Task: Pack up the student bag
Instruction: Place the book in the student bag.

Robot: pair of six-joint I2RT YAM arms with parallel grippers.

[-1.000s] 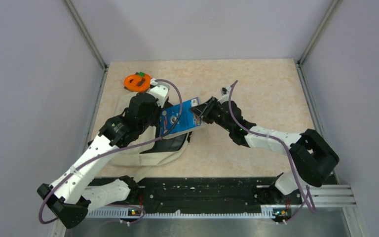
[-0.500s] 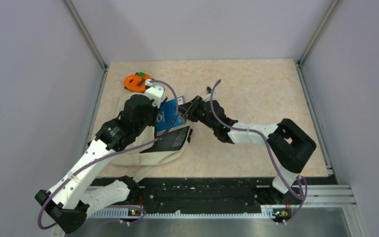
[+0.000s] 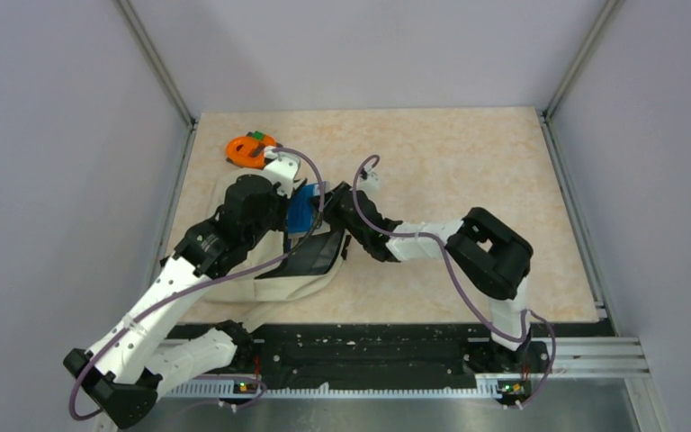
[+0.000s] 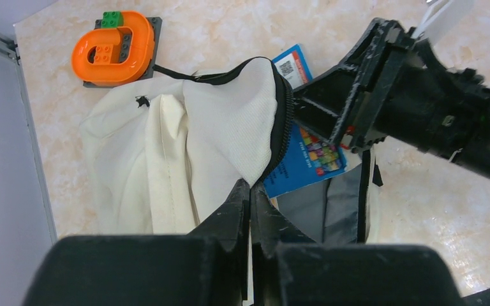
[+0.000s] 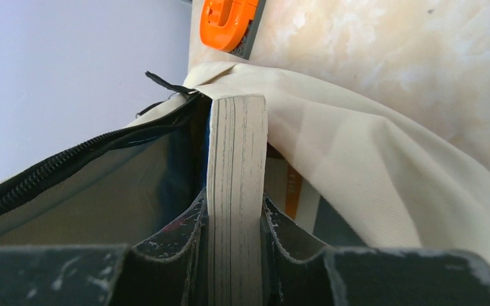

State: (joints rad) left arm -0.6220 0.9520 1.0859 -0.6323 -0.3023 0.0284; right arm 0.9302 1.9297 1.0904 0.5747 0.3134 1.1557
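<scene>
The student bag (image 3: pixel 281 284) lies slumped on the table (image 3: pixel 468 144), directly under and ahead of both arms, with its mouth turned toward the right one. The left gripper (image 4: pixel 250 189) has its fingers pressed together on a fold of the bag's cream upper panel, just behind the black zipper trim. It holds that panel lifted so the opening gapes, not sagging flat as soft fabric would on its own. From the left wrist camera the grey lining shows below and to the right of those fingertips, so the mouth is properly held apart.

The right gripper (image 5: pixel 236 213) is pinching a thick blue-covered book (image 5: pixel 236 146) across its covers, the pale block of pages standing on edge between the two fingers. Gripped near its back end like that, the book's front end can go in first. Just beyond the fingertips, that front end sits between the zipper lip on one side and the draped cream fabric on the other. Seen from the left wrist, part of the blue cover is tucked under the raised flap while the barcode corner shows past it. I'd say the book is partway in and the push isn't finished.

Well beyond the left gripper, past the far end of the bag, an orange toy-brick piece (image 4: pixel 111 48) on a grey plate sits on the table, apart from both grippers. The tight spot, to my eye, is the flap edge: if the book's corner catches the zipper it could drag the fabric inward.
</scene>
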